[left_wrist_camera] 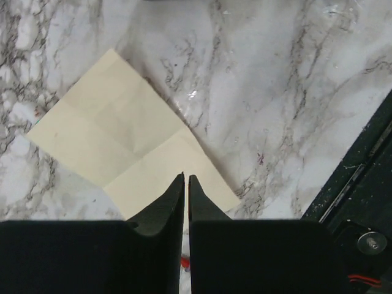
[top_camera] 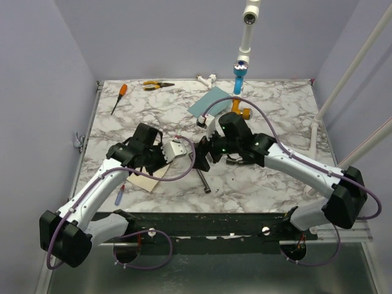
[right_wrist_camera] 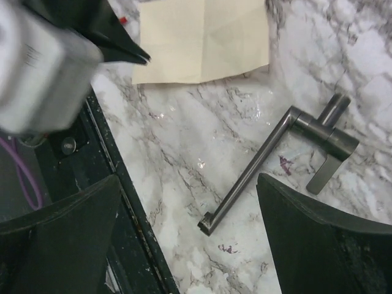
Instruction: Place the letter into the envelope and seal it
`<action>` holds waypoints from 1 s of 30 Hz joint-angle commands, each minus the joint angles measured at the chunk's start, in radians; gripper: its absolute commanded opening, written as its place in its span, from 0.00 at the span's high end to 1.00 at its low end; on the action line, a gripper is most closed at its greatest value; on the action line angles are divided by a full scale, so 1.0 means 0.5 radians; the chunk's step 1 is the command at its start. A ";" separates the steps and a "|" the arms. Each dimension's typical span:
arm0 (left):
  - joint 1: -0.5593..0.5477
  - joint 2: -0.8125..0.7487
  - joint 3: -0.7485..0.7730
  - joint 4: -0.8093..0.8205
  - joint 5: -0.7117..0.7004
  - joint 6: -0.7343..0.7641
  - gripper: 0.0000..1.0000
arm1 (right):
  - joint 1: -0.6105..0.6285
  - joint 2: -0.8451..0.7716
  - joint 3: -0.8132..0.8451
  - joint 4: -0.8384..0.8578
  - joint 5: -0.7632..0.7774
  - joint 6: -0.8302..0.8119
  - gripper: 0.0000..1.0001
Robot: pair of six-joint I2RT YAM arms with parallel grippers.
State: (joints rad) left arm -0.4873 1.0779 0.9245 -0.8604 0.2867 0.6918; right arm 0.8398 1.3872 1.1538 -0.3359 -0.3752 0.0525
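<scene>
The tan letter [left_wrist_camera: 119, 138] lies flat on the marble table, creased into quarters. In the top view it [top_camera: 149, 181] sits near the front left. My left gripper [left_wrist_camera: 185, 176] is shut with only a hairline gap, its tips well above the letter; nothing shows between the jaws. In the top view it [top_camera: 150, 166] points down at the letter. The teal envelope [top_camera: 208, 101] lies far back by the centre, apart from both grippers. My right gripper [right_wrist_camera: 188, 180] is wide open and empty over a dark metal tool; the letter [right_wrist_camera: 202, 37] lies beyond it.
A dark metal L-shaped tool [right_wrist_camera: 269, 153] lies between the right fingers on the table. An orange screwdriver [top_camera: 120, 95], pliers [top_camera: 157, 86], a blue tube [top_camera: 239, 78] and white fittings [top_camera: 208, 79] stand at the back. A small pen [top_camera: 119, 196] lies front left.
</scene>
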 commanded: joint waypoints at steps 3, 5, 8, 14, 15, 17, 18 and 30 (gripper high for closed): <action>0.299 0.008 0.191 0.015 -0.002 -0.066 0.61 | 0.056 0.180 -0.001 0.156 0.148 0.389 0.00; 0.387 -0.003 0.168 -0.032 -0.024 0.077 0.41 | 0.082 0.185 -0.024 0.212 0.246 0.479 0.01; 0.562 -0.058 0.042 -0.105 -0.102 0.425 0.26 | 0.119 0.223 -0.033 0.243 0.285 0.594 0.00; 0.706 -0.184 -0.392 0.068 -0.339 1.035 0.01 | 0.216 0.417 0.091 0.253 0.347 0.864 0.01; 0.706 -0.191 -0.445 0.078 -0.315 1.099 0.01 | 0.216 0.477 0.122 0.279 0.317 0.969 0.01; 0.706 -0.219 -0.524 0.116 -0.214 1.191 0.01 | 0.217 0.588 0.211 0.296 0.297 1.095 0.03; 0.708 -0.233 -0.552 0.136 -0.149 1.230 0.01 | 0.216 0.655 0.265 0.286 0.285 1.129 0.03; 0.511 -0.229 -0.889 0.353 -0.016 1.293 0.01 | 0.170 1.062 0.522 0.275 0.174 1.355 0.02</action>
State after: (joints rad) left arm -0.2096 0.9806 0.5438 -0.7200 0.2489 1.2629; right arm 0.9459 1.8740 1.3777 -0.2256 -0.2596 0.6502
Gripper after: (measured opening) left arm 0.987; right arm 0.974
